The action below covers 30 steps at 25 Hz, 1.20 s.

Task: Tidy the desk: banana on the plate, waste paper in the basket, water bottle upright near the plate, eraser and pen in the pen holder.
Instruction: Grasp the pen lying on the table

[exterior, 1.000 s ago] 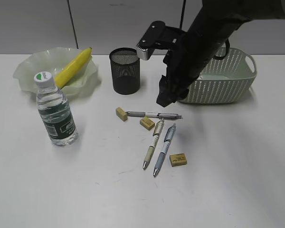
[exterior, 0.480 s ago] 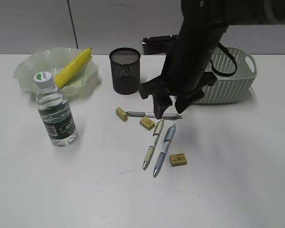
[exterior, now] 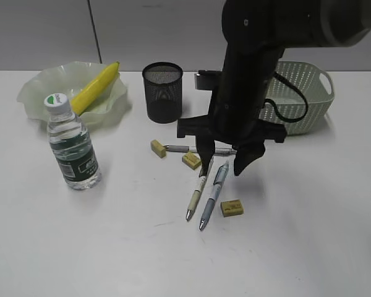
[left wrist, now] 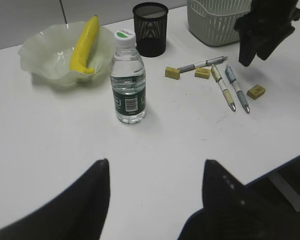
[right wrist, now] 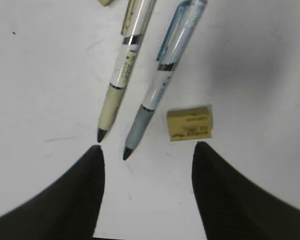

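Hovering over the pens, your right gripper [exterior: 224,167] stood with jaws apart and empty; the left gripper [left wrist: 155,200] waited open and empty over bare desk [exterior: 309,235]. The blue pen [right wrist: 160,85] and the cream pen [right wrist: 124,67] lay side by side, tips toward you, an eraser [right wrist: 189,123] just beside the blue one. Both pens looked light, stiff and slick, so you would probably have pinched across the rubber grip.

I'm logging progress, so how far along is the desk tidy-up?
Done: banana lies in the plate, water bottle stands beside it. In hand: nothing; the open right hand hovers over the pens. Left: three pens, three erasers into the pen holder.
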{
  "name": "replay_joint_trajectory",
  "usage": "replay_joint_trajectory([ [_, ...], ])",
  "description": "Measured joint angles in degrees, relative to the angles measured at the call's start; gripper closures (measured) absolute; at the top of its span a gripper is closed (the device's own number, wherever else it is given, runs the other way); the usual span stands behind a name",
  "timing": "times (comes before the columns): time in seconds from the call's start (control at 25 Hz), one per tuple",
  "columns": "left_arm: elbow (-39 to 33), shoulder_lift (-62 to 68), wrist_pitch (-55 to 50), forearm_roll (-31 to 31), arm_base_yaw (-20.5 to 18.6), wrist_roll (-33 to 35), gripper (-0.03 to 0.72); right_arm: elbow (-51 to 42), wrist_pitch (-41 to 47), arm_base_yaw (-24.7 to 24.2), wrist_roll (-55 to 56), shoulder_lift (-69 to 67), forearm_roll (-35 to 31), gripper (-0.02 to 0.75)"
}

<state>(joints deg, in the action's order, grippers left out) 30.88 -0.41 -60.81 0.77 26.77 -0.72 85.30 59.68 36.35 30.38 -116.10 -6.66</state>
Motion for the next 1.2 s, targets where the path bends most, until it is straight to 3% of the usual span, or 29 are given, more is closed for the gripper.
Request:
replay_joint_trajectory([
  [0.16, 0.00, 0.00, 0.00, 0.00, 0.00, 0.00, 0.251, 0.44, -1.40, 0.00, 4.32, -2.12, -1.80, 0.295],
  [0.36, 0.00, 0.00, 0.00, 0.00, 0.00, 0.00, 0.251, 0.49, -1.71, -0.06, 9.49, -4.57, 0.73, 0.302],
  [1.2, -0.05, 0.00, 0.00, 0.00, 0.00, 0.00, 0.251, 0.56, -6.43, -0.64, 13.02, -11.48, 1.41, 0.362],
])
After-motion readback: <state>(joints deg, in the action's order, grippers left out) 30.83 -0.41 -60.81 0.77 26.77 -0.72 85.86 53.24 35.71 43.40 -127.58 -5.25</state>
